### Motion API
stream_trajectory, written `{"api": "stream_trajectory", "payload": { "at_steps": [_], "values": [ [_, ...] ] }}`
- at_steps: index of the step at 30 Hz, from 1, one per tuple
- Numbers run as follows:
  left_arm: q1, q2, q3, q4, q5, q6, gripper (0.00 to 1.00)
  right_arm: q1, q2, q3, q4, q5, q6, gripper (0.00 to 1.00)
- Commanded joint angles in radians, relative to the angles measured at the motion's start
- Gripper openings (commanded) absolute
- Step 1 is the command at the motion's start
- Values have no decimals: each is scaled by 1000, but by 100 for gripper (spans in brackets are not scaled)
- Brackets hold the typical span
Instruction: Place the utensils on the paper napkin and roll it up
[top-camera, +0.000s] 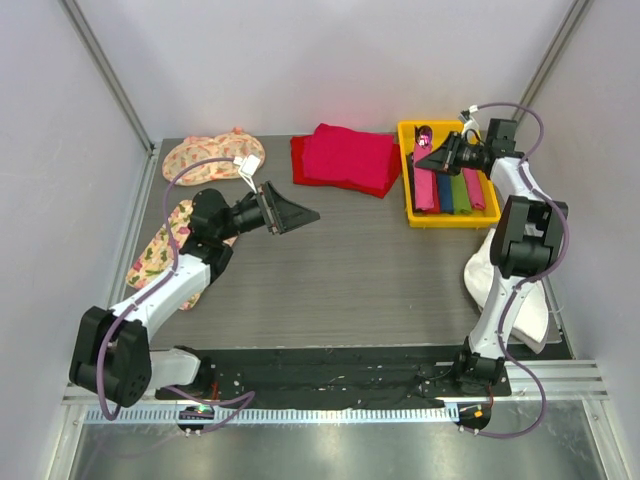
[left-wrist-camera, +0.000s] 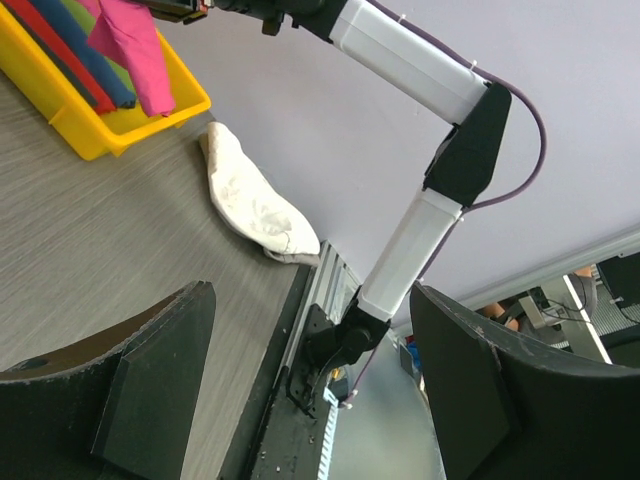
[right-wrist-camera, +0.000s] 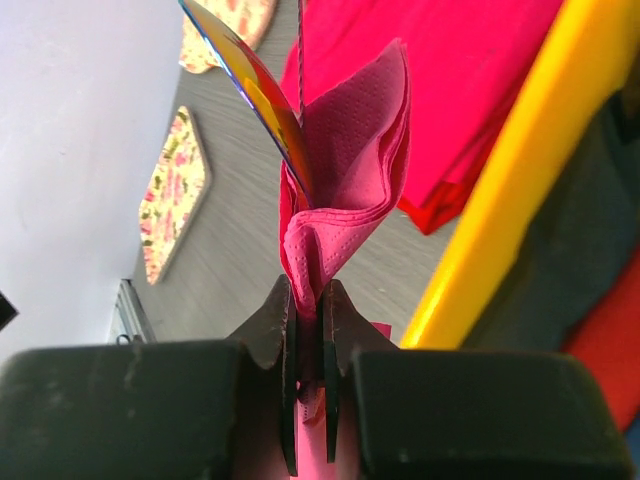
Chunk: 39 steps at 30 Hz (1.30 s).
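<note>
**Paper napkin** (right-wrist-camera: 340, 190): bright pink, dimpled sheet, rolled up into a long roll. Held in the air over the far left corner of the yellow tray (top-camera: 440, 222), clear of the worktop (top-camera: 350, 270).

**Right gripper** (right-wrist-camera: 310, 300): fingers pressed together, pinching the rolled napkin; sits above the tray's far end.

**Glossy strip** (right-wrist-camera: 250, 75): thin, blue shading to orange, rising just beside the napkin on its left in the right wrist view. Its kind cannot be told.

**Rolled cloths** (top-camera: 450, 192): five, side by side inside the tray: black, red, dark blue, green, pink.

**Folded cloth pile** (top-camera: 345, 158): red-magenta, thick, just left of the tray.

**Left gripper** (top-camera: 297, 213): fingers spread wide, holding nothing, raised over the worktop well left of the tray and pointing toward it.

**Floral mats** (top-camera: 208, 155) (top-camera: 160, 250): two, far left of the tray, one at the back edge, one along the left edge.

**White cloth** (top-camera: 495, 275): crumpled, near side of the tray, by the right arm.
</note>
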Motion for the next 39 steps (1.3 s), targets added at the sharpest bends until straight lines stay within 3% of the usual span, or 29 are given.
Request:
{"api": "stream_trajectory", "payload": {
  "at_steps": [1, 22, 39],
  "values": [
    [6, 26, -8, 54, 17, 7, 83, -10, 45, 103, -72, -17, -105, 1],
    [24, 74, -29, 86, 8, -13, 83, -10, 312, 319, -75, -42, -90, 1],
    [36, 101, -28, 97, 11, -34, 83, -7, 378, 336, -71, 38, -130, 1]
  ]
}}
